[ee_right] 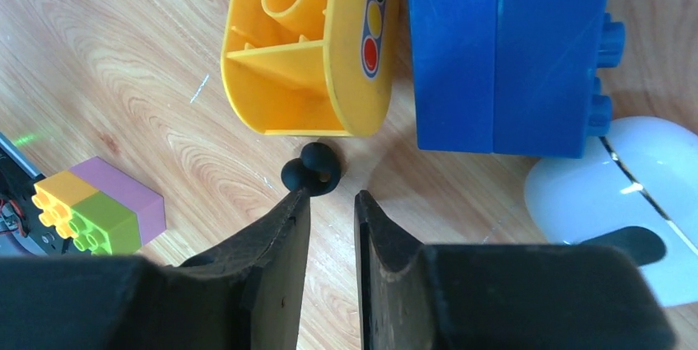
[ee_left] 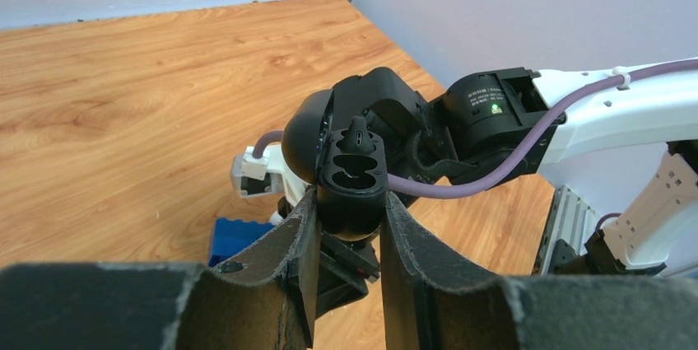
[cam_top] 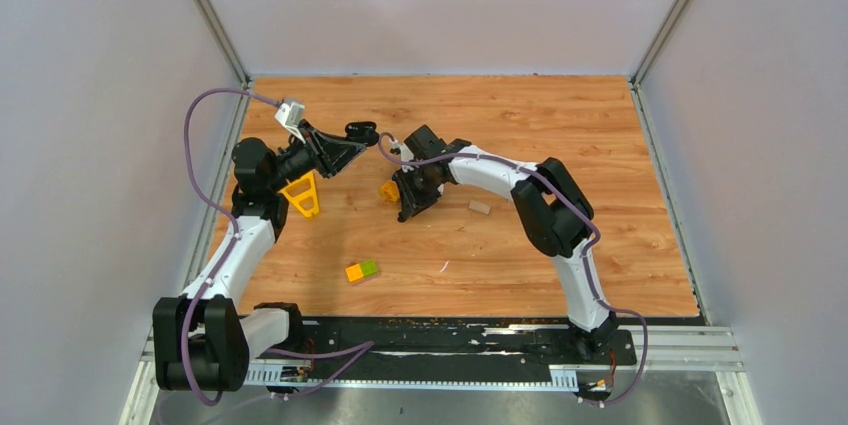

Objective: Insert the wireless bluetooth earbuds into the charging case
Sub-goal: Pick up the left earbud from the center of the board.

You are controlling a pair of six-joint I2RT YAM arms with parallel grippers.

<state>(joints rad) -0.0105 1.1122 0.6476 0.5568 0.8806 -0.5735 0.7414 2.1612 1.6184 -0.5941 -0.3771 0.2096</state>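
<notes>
My left gripper (ee_left: 350, 202) is shut on a black charging case (ee_left: 354, 189) and holds it in the air with its lid (ee_left: 306, 140) open. A small dark bud (ee_left: 357, 132) seems to sit in the case's far socket, and the near socket looks empty. From above, the case (cam_top: 362, 131) hangs just left of the right arm's wrist. My right gripper (ee_right: 331, 198) points down at the table, its jaws a narrow gap apart with nothing between them. A black earbud (ee_right: 313, 169) lies on the wood, touching the left fingertip (ee_right: 298, 202).
A yellow toy block (ee_right: 313, 45) and a blue block (ee_right: 510, 53) lie just beyond the bud. A white rounded case (ee_right: 609, 193) rests to the right. A yellow, green and pink block (cam_top: 361, 270) and a small beige piece (cam_top: 480, 207) sit nearer the bases.
</notes>
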